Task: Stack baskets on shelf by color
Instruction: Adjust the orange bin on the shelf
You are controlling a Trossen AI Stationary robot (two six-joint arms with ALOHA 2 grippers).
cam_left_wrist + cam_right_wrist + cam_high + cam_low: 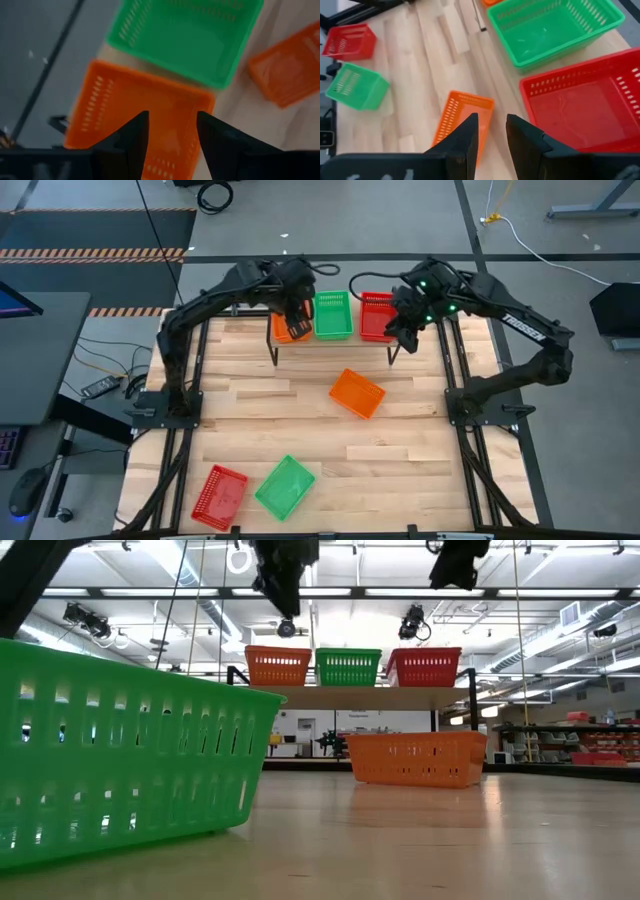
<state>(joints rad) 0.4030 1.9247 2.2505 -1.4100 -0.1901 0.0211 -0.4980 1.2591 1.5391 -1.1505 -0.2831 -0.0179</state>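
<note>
Six baskets show in all, two of each colour. Orange: one basket (290, 328) at the left end of the shelf (333, 340) and one (357, 393) on the tabletop (250, 420) near the middle. Green: one (333, 315) in the shelf's middle and one (285, 486) at the near edge. Red: one (376, 316) at the shelf's right end and one (219, 496) near left. One shelf, two arms.

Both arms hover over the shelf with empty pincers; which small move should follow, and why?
Probably the right pincer should descend toward the loose orange basket on the tabletop: it lies nearest, and the orange basket on the shelf under the left pincer awaits its match.
</note>
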